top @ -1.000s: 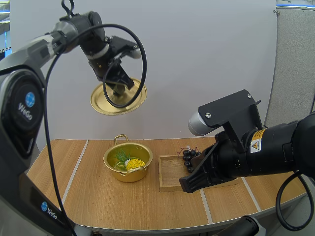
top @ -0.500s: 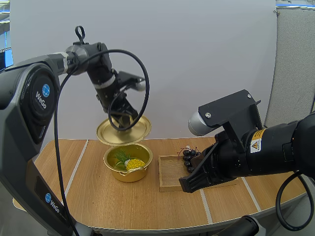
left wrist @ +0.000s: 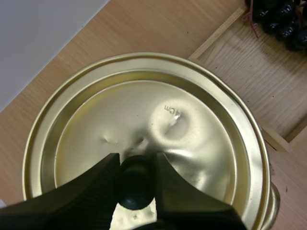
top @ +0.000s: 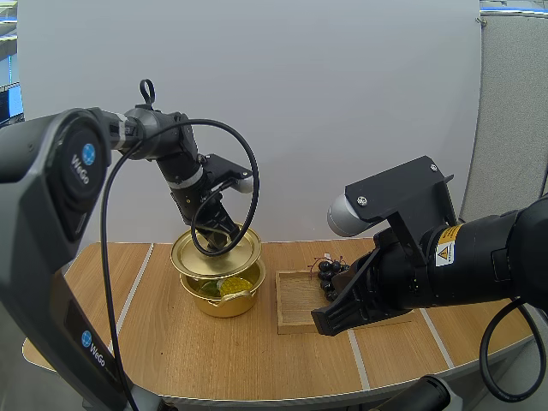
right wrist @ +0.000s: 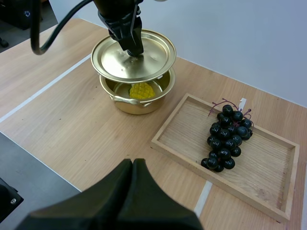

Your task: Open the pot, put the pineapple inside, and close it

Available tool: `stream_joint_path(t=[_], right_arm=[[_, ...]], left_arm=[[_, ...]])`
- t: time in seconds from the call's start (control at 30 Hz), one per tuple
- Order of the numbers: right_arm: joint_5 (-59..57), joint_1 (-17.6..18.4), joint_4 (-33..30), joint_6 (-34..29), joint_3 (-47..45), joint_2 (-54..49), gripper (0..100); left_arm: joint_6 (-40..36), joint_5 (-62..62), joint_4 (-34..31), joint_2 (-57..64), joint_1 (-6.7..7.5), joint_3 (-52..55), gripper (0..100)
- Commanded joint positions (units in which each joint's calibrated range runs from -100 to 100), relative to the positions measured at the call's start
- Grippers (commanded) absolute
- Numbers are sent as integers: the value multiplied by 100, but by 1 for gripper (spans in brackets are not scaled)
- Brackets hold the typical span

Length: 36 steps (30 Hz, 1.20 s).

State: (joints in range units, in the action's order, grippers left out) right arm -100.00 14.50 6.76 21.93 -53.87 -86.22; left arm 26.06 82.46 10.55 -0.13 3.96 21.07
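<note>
A gold lid [top: 216, 253] hangs just above the gold pot [top: 224, 300], tilted a little, with a gap on the near side. My left gripper [top: 218, 241] is shut on the lid's black knob [left wrist: 135, 184]; the lid [left wrist: 144, 139] spreads wide beneath the fingers. Through the gap the yellow pineapple [right wrist: 141, 90] lies inside the pot [right wrist: 139, 103], under the lid [right wrist: 133, 56]. My right gripper [right wrist: 133, 165] is shut on nothing, its fingers together as one dark wedge, held over the near table, right of the pot.
A wooden tray [top: 298, 310] lies right of the pot, with a bunch of dark grapes [right wrist: 227, 136] on it near its far end. The tray's rim [right wrist: 172, 125] is close to the pot. Bare table spreads left and in front of the pot.
My left arm has brought the lid down from high above the table to just over the pot. The right arm has stayed still.
</note>
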Motion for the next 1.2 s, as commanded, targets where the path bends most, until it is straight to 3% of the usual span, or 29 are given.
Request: stream_joint_path(t=[0.0, 1.17], right_arm=[[0, -30, 21, 36, -25, -60, 0], [0, -30, 21, 36, -25, -60, 0]], left_arm=[[20, -307, 101, -127, 6, 5, 0], [129, -292, 197, -976, 6, 5, 0]])
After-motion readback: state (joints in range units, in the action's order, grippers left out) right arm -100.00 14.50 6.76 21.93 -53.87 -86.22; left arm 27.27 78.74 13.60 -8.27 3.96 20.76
